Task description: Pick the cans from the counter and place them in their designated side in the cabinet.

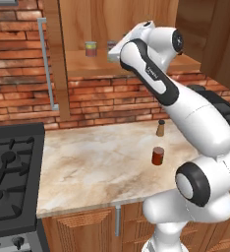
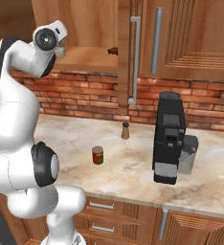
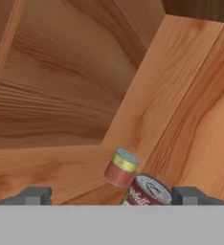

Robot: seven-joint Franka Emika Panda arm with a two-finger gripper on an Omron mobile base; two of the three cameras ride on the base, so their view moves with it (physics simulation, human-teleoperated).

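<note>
Right now, biggest first: counter (image 1: 97,167), beige marbled, runs from the black stove (image 1: 11,172) on the left to a black coffee machine (image 2: 169,139) on the right. Above it the cabinet (image 1: 112,19) is open, light wood, its door w/ grey bar handle (image 1: 47,64) swung out to the left; brick wall below the shelf. My arm's raised w/ the hand up at shelf level inside the cabinet. My claw (image 3: 112,195) is spread wide, fingertips (image 3: 35,195) well apart, gripping nothing. Silvery can w/ red label (image 3: 146,191) sits on the shelf between the tips, low in hand view, jaws not touching it as far as I can tell. Just beyond it, about a can's width away, a second can w/ greenish top and red band (image 3: 121,167), upright on the same shelf; same one shows in left base view (image 1: 91,48) toward the shelf's left part. Dark red can (image 1: 158,155) is on the counter, upright, roughly mid-depth, well apart from the stove. Small brown shaker w/ dark cap (image 1: 160,128) stands behind it, nearer the wall, close but not touching.
</note>
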